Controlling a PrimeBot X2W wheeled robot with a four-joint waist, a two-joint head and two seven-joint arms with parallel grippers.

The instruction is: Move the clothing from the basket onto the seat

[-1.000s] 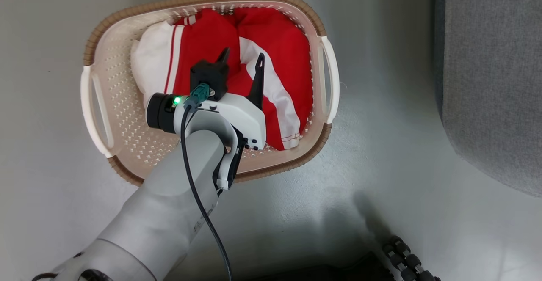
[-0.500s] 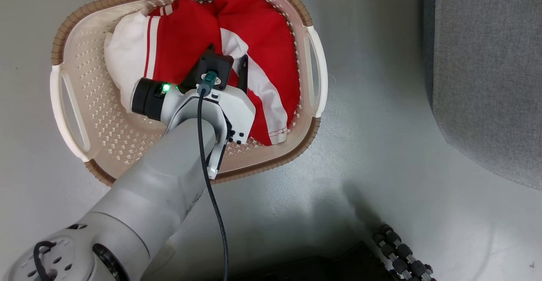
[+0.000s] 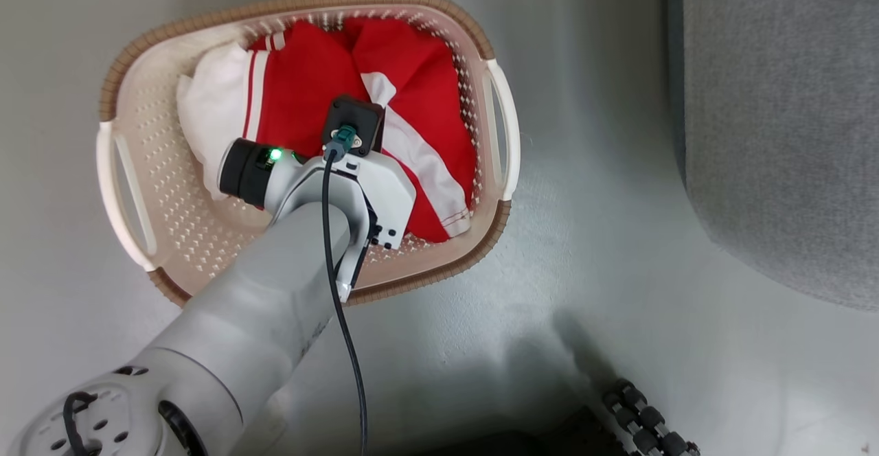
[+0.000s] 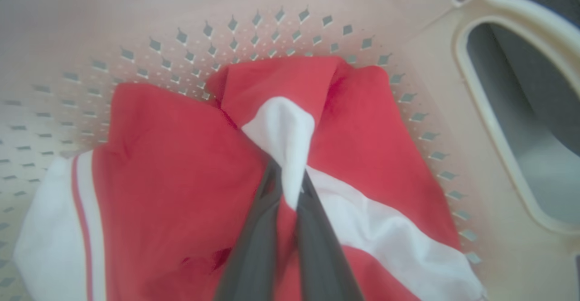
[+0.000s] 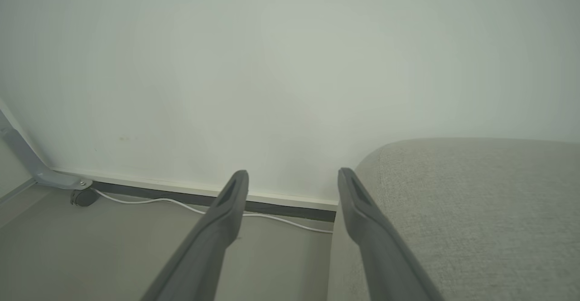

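Observation:
The cream basket [image 3: 288,4] with a brown rim stands on the floor, and the red and white clothing [image 3: 309,78] lies heaped inside it. My left arm reaches down into the basket, and its wrist [image 3: 343,167] hides the fingers in the head view. In the left wrist view my left gripper [image 4: 287,178] is shut on a raised white fold of the clothing [image 4: 281,124], near the basket wall [image 4: 272,29]. The grey seat [image 3: 783,119] lies to the right of the basket. My right gripper [image 5: 293,175] hangs open in the air beside the seat [image 5: 476,210], holding nothing.
The basket rests on a pale grey floor [image 3: 604,257], with a strip of bare floor between it and the seat. A dark ribbed part [image 3: 649,422] shows at the lower right. A white cable [image 5: 181,206] and a small caster [image 5: 84,196] lie along the wall's base.
My left gripper has gone down into the basket, and its fingers, open a second ago, have closed on a fold of the clothing. The head camera has shifted a little.

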